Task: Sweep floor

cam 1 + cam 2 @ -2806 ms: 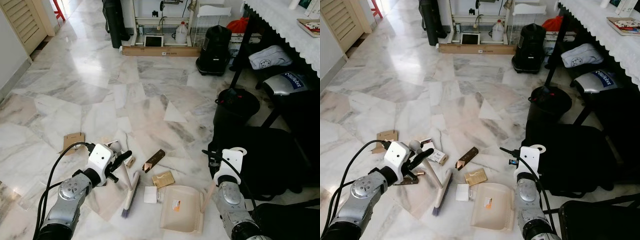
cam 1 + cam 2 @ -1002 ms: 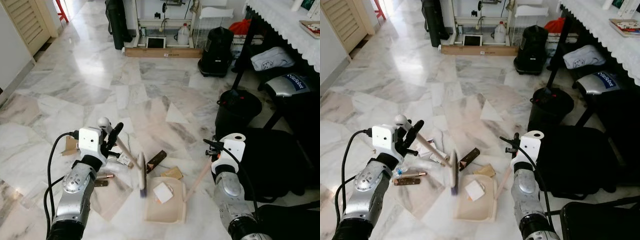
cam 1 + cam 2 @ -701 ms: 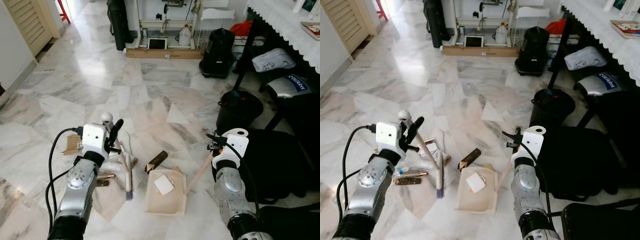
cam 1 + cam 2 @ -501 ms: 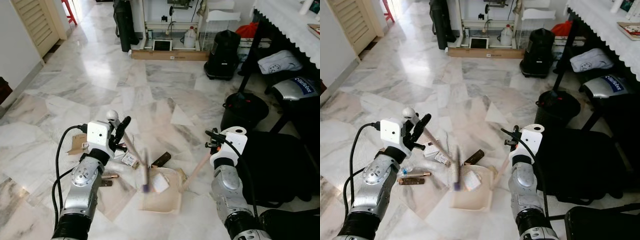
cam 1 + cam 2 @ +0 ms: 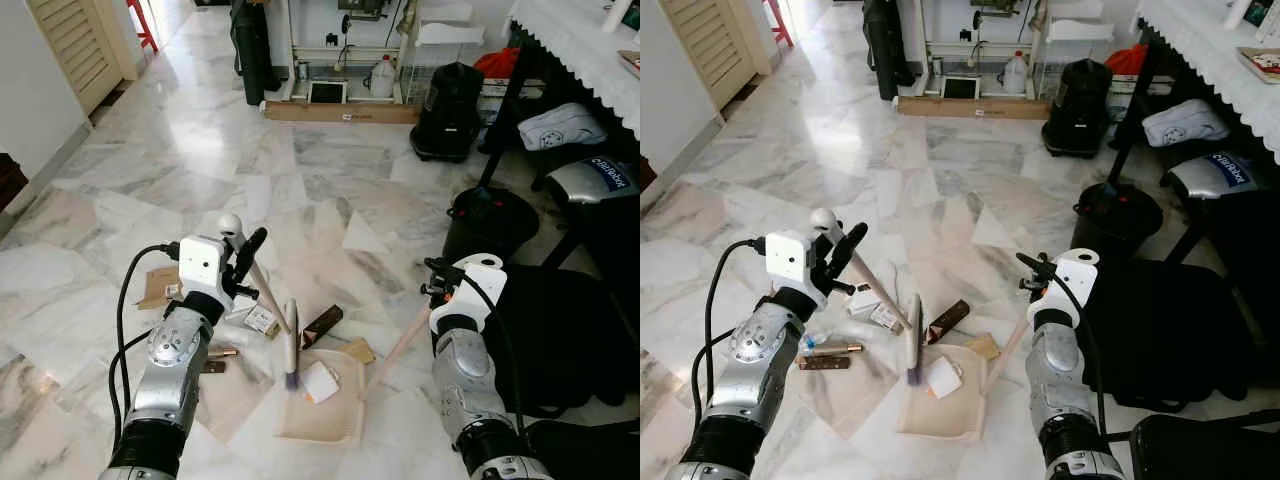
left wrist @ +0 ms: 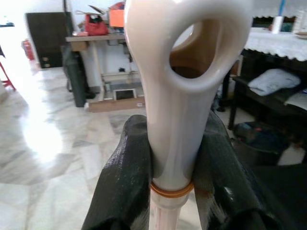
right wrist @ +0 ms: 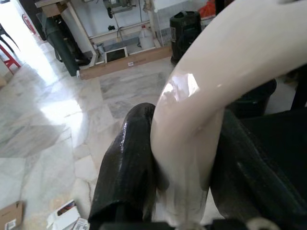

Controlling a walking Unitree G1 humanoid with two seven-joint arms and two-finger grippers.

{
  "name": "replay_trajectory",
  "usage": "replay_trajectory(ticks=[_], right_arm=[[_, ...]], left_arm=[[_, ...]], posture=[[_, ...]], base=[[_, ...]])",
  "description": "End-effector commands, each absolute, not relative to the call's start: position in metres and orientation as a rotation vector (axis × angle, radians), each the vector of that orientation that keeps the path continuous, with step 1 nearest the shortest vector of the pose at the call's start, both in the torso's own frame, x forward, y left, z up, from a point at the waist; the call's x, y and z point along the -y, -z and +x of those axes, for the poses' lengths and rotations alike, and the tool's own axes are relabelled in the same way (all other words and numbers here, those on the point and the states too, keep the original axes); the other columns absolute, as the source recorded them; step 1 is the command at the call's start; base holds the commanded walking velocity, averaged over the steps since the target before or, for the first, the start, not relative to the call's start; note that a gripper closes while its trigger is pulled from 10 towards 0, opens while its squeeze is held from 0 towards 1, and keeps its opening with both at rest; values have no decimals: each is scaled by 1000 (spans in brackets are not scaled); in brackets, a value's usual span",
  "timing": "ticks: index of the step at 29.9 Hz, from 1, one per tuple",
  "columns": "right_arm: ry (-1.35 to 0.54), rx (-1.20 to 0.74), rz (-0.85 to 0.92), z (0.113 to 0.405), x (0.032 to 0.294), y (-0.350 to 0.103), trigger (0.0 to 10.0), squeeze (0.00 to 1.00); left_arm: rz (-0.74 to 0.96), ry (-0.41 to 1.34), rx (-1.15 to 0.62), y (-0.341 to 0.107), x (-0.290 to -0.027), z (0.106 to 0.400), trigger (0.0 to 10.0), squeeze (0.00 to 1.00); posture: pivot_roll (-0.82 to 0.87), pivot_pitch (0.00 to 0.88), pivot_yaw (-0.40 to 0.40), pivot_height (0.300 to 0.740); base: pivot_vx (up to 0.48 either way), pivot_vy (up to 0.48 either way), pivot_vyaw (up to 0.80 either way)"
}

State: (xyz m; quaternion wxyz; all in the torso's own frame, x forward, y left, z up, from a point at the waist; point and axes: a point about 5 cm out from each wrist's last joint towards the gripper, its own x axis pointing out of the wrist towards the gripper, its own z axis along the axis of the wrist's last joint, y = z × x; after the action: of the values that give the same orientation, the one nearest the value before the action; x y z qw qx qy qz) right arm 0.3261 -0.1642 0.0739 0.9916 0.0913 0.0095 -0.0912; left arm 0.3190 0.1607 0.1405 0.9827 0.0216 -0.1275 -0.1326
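One white card in beige dustpan.

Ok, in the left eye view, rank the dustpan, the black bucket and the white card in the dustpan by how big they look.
1. Dustpan and black bucket: alike in apparent size, and the dustpan is nearer, so unranked.
2. White card: clearly smallest.

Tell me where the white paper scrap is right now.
In the left eye view the white paper scrap lies inside the beige dustpan on the floor between the arms, just right of the brush head.
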Motion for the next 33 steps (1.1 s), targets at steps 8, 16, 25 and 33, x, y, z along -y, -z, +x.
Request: replay_trajectory(ticks=[8, 16, 25, 33], right_arm=[[176, 82, 152, 331, 163, -92, 10000, 0], [200, 74, 123, 324, 173, -87, 10000, 0], [239, 69, 64, 313, 188, -80, 10000, 0], [262, 106, 8, 303, 204, -85, 10000, 0]], left_arm=[[195, 138, 271, -132, -179, 313, 10000, 0], [173, 169, 217, -116, -177, 311, 10000, 0], [171, 283, 197, -109, -155, 315, 10000, 0], [158, 343, 174, -102, -136, 321, 10000, 0]], posture=[[34, 1, 5, 740], [18, 0, 7, 740], [-4, 0, 39, 740], [-96, 0, 97, 740]], base=[[0, 0, 0], [0, 0, 0], [0, 0, 0], [0, 0, 0]])
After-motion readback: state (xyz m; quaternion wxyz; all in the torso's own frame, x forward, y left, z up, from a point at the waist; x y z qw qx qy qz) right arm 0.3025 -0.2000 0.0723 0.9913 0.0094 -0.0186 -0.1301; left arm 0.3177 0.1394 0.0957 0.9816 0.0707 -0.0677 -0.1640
